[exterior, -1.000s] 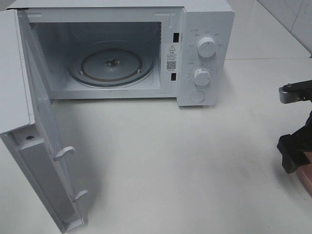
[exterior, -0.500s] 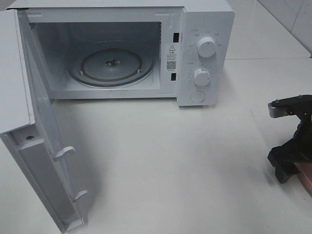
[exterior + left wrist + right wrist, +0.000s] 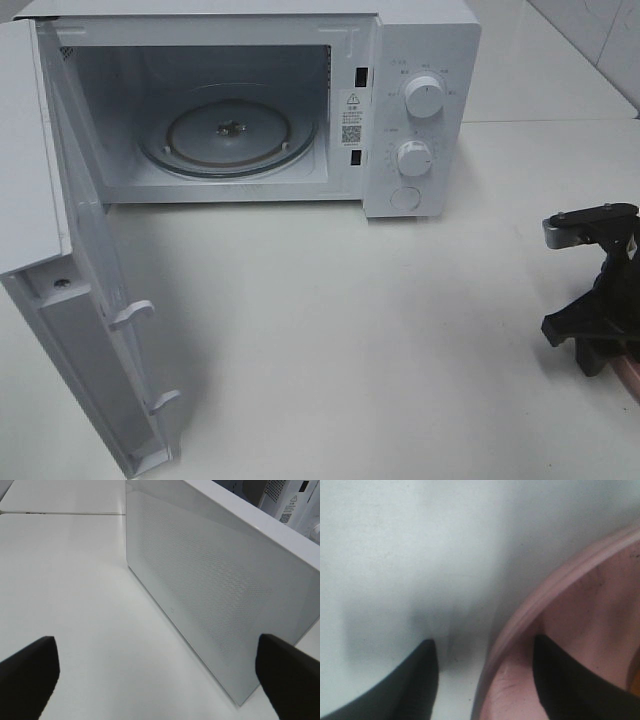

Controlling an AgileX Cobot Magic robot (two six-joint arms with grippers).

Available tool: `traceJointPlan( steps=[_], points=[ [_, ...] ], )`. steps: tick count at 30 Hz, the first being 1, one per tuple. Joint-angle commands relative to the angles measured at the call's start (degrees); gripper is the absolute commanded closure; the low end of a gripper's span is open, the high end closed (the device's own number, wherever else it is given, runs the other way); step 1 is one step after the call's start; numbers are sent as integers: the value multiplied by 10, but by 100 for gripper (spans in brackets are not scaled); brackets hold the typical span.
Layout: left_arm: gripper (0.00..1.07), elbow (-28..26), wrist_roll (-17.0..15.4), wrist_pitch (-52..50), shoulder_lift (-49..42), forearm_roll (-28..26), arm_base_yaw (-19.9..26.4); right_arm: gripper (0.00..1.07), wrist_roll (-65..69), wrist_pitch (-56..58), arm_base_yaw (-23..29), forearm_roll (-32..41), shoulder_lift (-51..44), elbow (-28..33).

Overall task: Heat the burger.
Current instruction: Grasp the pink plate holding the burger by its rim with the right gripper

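The right claw (image 3: 592, 345) is down by the tabletop's (image 3: 350, 330) right edge. Its fingers are apart and astride the rim of the pink plate (image 3: 560, 585), one finger (image 3: 405, 685) outside over the tabletop and the other inside the plate, gripping nothing. The left claw (image 3: 157, 672) gapes wide, facing the outer side of the microwave's (image 3: 420, 100) open door (image 3: 210, 580). I can't make out the burger; only the plate's edge shows.

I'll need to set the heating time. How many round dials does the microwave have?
2. The upper dial and the lower dial sit one above the other on the control panel. A flat round button lies below them.
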Motion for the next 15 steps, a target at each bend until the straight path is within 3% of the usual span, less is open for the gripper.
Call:
traceJointPlan(
  steps=[1, 2, 4, 6, 15],
  points=[
    [7, 0, -3, -3, -11, -5, 1, 85, 26, 1, -2, -28, 8, 3],
    [7, 0, -3, -3, -11, -5, 1, 85, 26, 1, -2, -28, 8, 3],
    [7, 0, -3, -3, -11, -5, 1, 102, 28, 2, -2, -29, 8, 3],
    [7, 0, -3, -3, -11, -5, 1, 107, 28, 3, -2, -29, 8, 3],
    [7, 0, -3, -3, -11, -5, 1, 107, 65, 27, 1, -42, 2, 2]
  ],
)
